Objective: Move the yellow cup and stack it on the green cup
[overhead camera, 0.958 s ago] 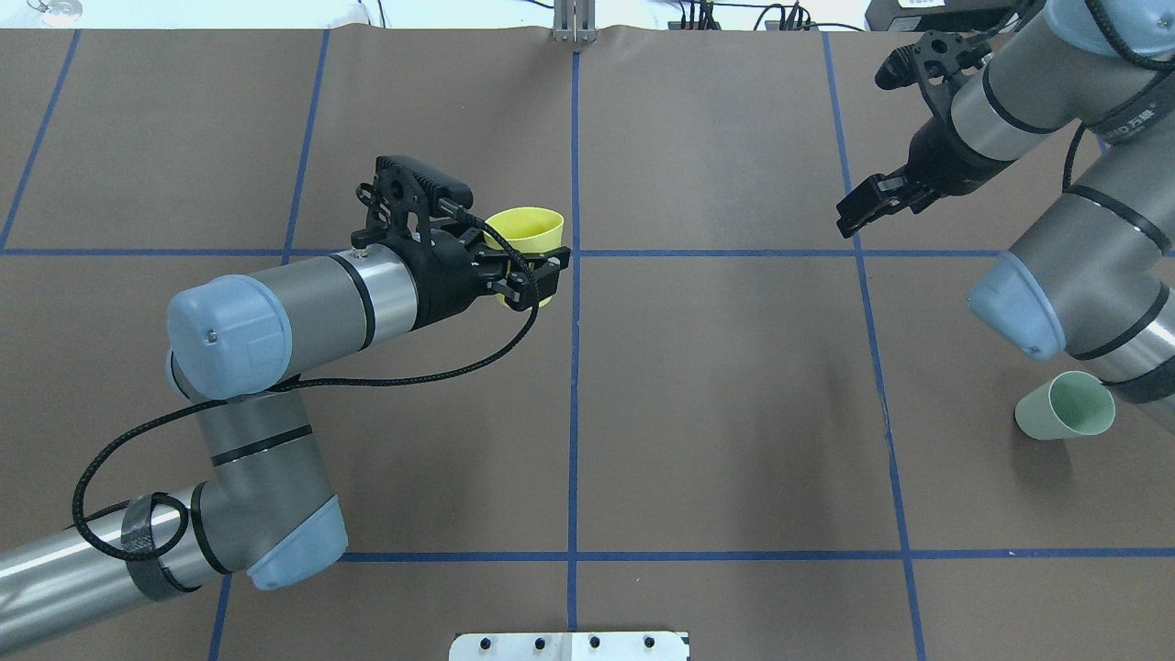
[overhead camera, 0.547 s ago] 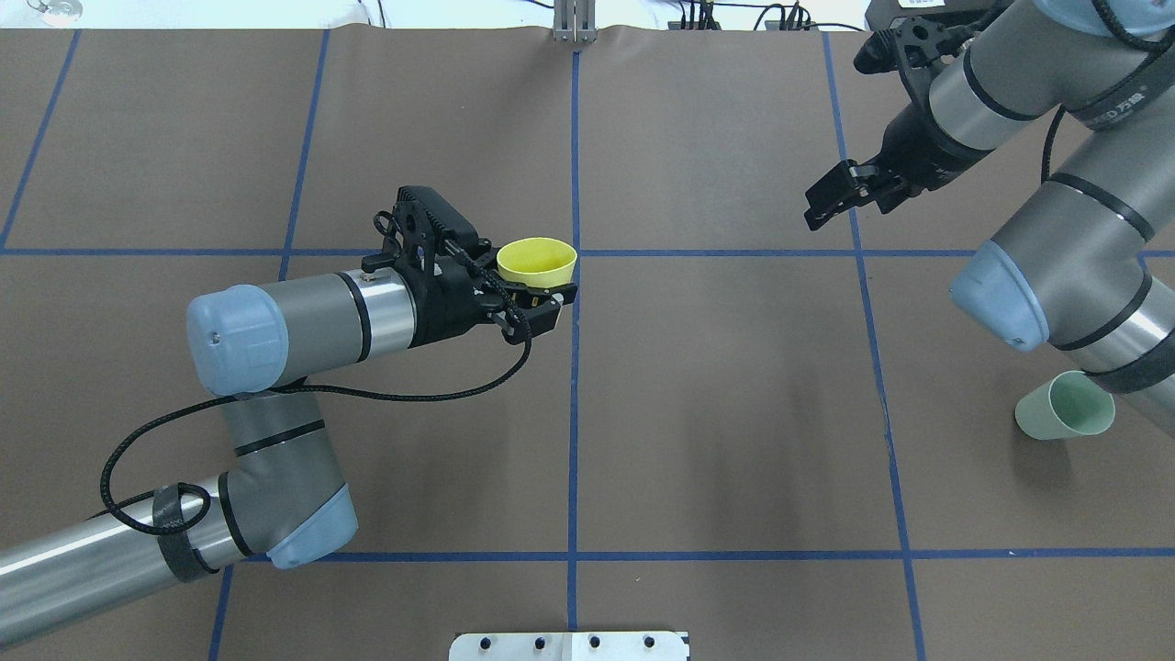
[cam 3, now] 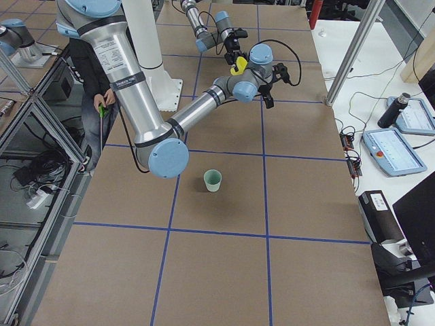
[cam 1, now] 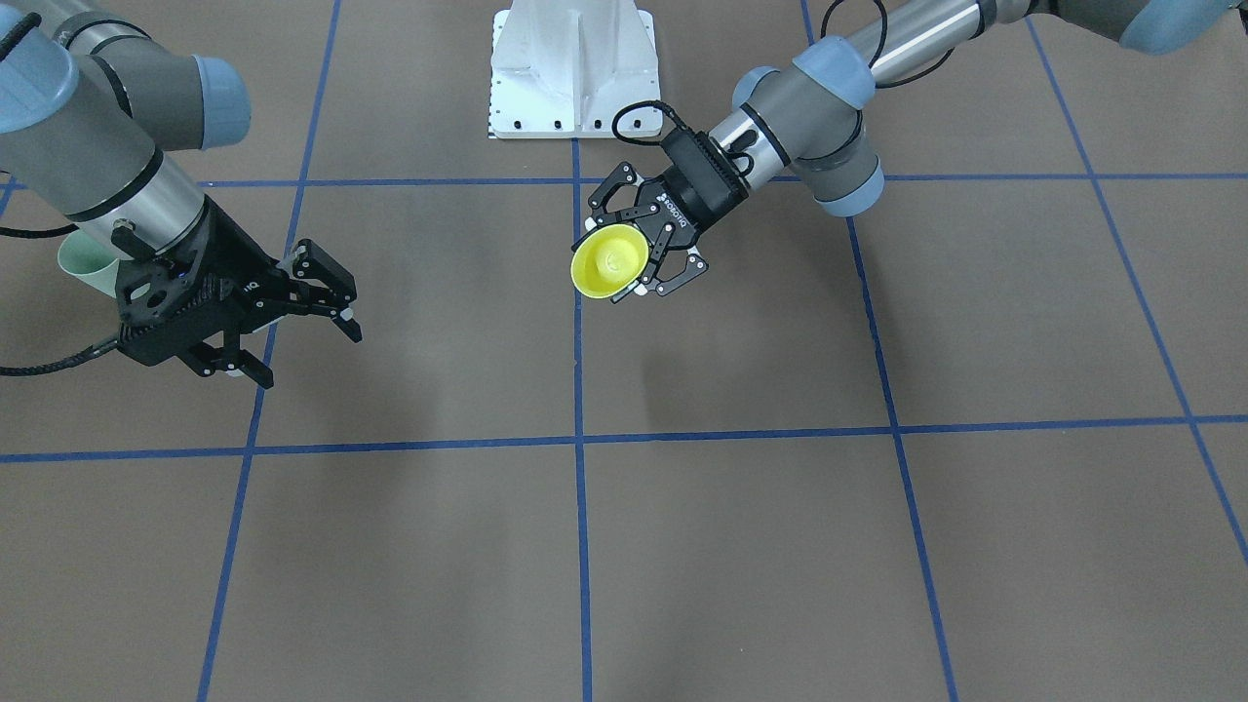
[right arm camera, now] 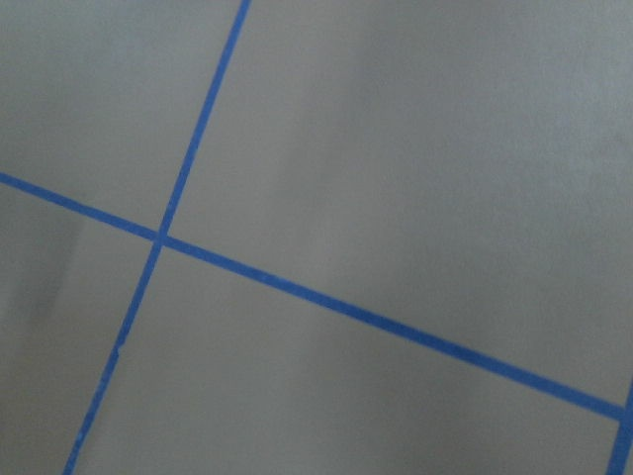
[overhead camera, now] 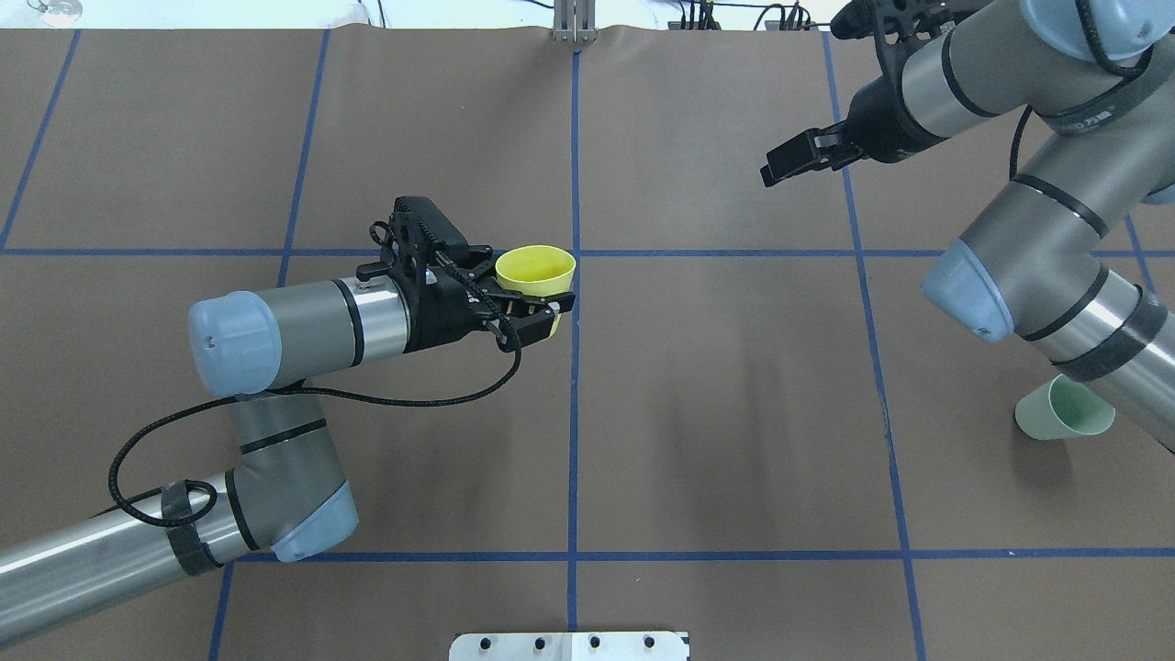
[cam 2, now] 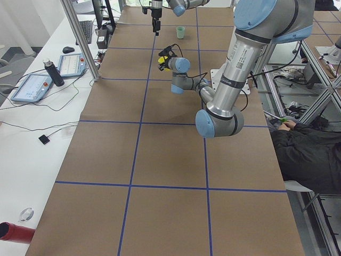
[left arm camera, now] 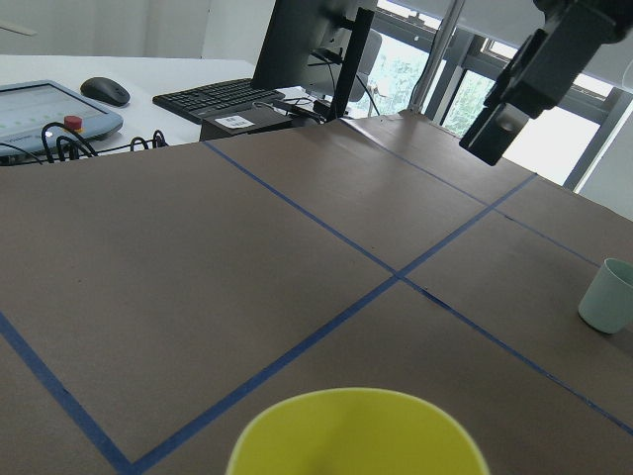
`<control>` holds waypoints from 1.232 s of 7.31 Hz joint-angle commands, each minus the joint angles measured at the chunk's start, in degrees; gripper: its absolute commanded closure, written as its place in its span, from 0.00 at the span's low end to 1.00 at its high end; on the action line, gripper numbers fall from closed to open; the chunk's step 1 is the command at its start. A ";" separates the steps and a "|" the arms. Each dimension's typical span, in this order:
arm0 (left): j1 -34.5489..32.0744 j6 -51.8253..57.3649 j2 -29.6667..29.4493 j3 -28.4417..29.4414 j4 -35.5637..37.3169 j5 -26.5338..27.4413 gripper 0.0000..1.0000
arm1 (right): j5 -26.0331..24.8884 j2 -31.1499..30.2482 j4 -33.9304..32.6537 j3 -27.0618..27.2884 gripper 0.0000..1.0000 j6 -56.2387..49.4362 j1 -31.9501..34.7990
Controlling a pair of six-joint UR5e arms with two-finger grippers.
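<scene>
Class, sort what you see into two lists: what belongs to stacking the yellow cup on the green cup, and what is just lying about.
Belongs to the job: yellow cup, held by the left gripper; green cup; right gripper, open.

Lying about: keyboard; mouse; dark bottle; tablet.

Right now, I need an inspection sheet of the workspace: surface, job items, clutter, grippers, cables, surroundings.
Surface: brown mat with a blue tape grid, lying flat.
Job's things: yellow cup held off the mat near the centre line, mouth upward; green cup upright on the mat on the robot's right, partly under the right arm in the overhead view.
Clutter: nothing seen.
Grippers: left gripper, jaws closed on the yellow cup; right gripper, jaws open and empty, above the mat.
Cables: black cable hangs in a loop below the left wrist.
Surroundings: tablets and bottle on a side desk; seated person on the robot's side of the table.
</scene>
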 commanded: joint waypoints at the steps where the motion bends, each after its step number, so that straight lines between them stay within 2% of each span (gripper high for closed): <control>1: 0.07 0.01 -0.09 0.02 -0.27 -0.01 0.77 | -1.11 2.71 10.91 -4.89 0.01 9.62 -1.31; 2: 0.07 0.01 -0.79 0.11 -0.27 0.08 0.77 | -1.11 2.90 15.67 -6.57 0.02 15.06 -2.71; 4: -0.45 0.01 -0.79 0.11 -1.05 -1.58 0.79 | -0.59 4.47 16.34 -6.24 0.02 24.31 -5.87; 7: -6.68 0.09 -0.79 0.98 -1.15 -12.98 0.80 | 1.35 7.37 15.90 -5.80 0.02 30.91 -8.51; 9: -7.23 0.97 -0.79 0.99 -1.24 -15.29 0.79 | 3.44 9.22 13.72 -6.15 0.02 31.73 -9.22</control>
